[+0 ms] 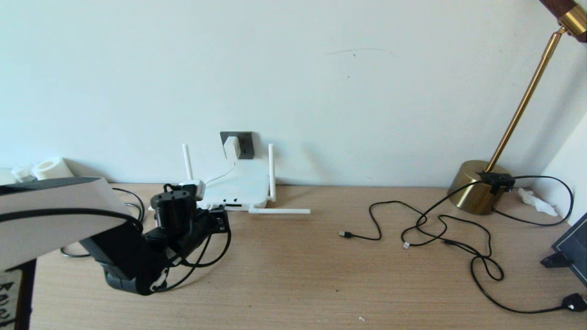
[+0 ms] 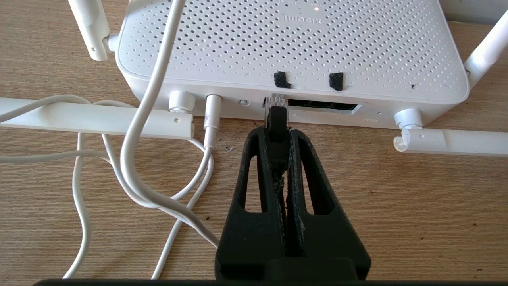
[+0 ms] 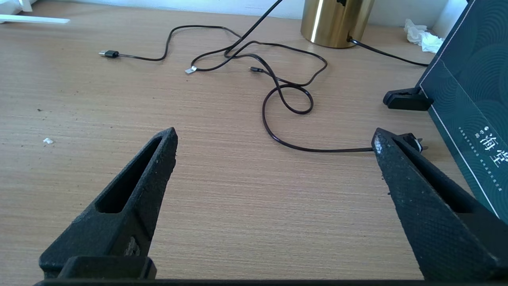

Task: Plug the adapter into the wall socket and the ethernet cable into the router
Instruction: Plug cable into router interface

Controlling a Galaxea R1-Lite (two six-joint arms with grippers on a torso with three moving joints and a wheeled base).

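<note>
While the left end effector (image 2: 276, 131) clenches the black-sleeved plug of the ethernet cable (image 2: 276, 115), the plug's clear tip sits at the mouth of the dark port slot on the front edge of the router (image 2: 293, 43); whether it is fully seated cannot be told. From the head view, the left arm reaches across the wooden tabletop (image 1: 293, 275) to the white router (image 1: 240, 185), which lies flat against the wall with two antennas upright and one lying along the tabletop in front. Directly above the router, the white adapter (image 1: 231, 146) sits plugged into the dark grey wall socket (image 1: 243, 140), its thin white cord (image 2: 147, 131) running down over the router's perforated top and looping on the tabletop beside a second white plug seated in the router's front edge. Well apart on the right side of the tabletop, thin black cables (image 1: 440, 229) tangle near the base of a brass lamp (image 1: 479, 185). The right end effector (image 3: 274, 139) hovers low over bare wood with its jaws spread wide, holding nothing, beside a dark teal box (image 3: 472, 99). White paper rolls (image 1: 50, 168) stand at the far left against the wall.
</note>
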